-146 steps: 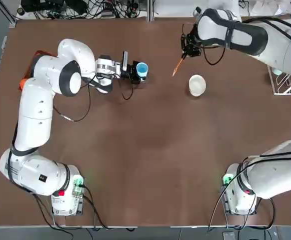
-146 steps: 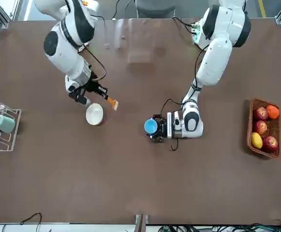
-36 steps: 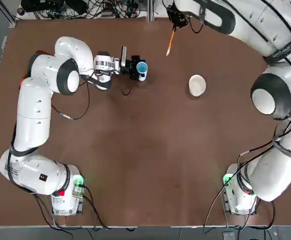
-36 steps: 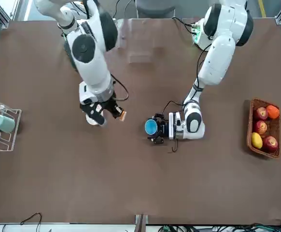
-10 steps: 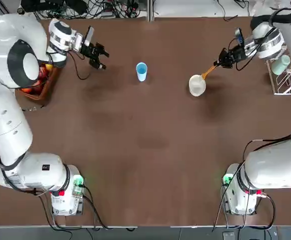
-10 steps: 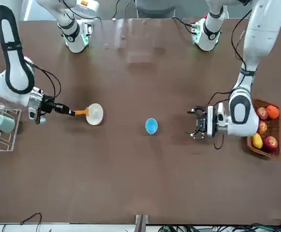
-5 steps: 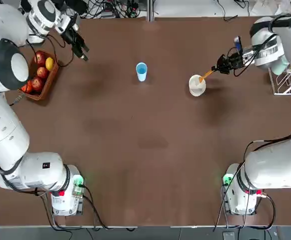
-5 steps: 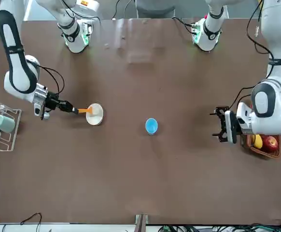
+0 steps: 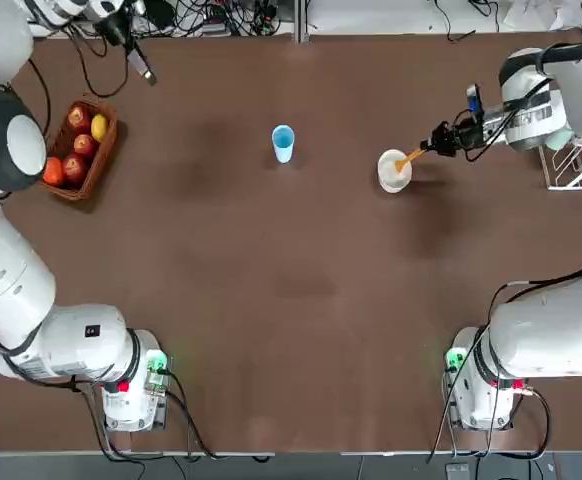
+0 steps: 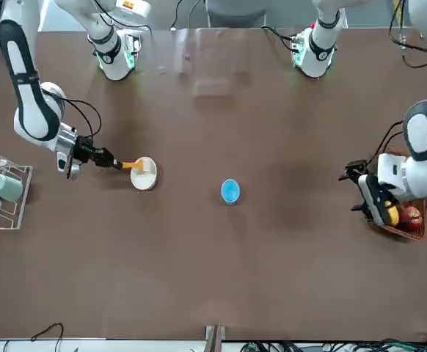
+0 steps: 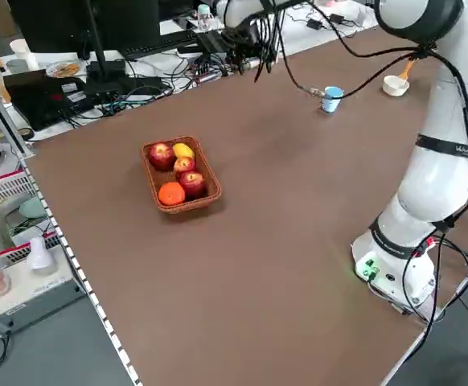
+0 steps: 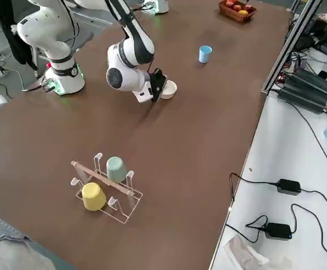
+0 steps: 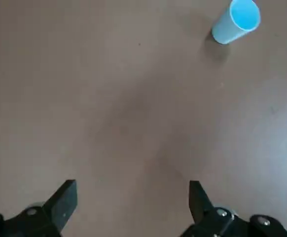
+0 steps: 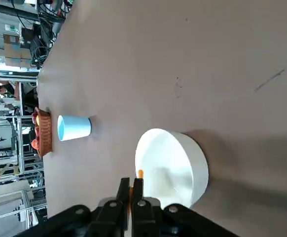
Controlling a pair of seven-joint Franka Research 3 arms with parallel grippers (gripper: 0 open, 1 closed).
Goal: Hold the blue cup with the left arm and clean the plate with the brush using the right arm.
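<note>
Top view: left pincer (image 9: pixel 144 70) now further from cup (image 9: pixel 283 148) than half a second ago; cup stands free, so the hold looks ended. Right pincer (image 9: pixel 428 148) pinches brush (image 9: pixel 411 158), its end over plate (image 9: pixel 392 180), just beside that pincer; wiping likely still on.
Front view: 1 cup, 1 plate, 1 brush.
Left side view: 1 basket (image 11: pixel 187 207), 3 apples (image 11: pixel 192 183), 1 orange (image 11: pixel 171 193), 1 lemon (image 11: pixel 183 150).
Right side view: 1 rack (image 12: pixel 121 214), 2 mugs (image 12: pixel 117 169).
Left wrist view: left pincer spread, nothing between.
Right wrist view: plate just beyond right pincer.
</note>
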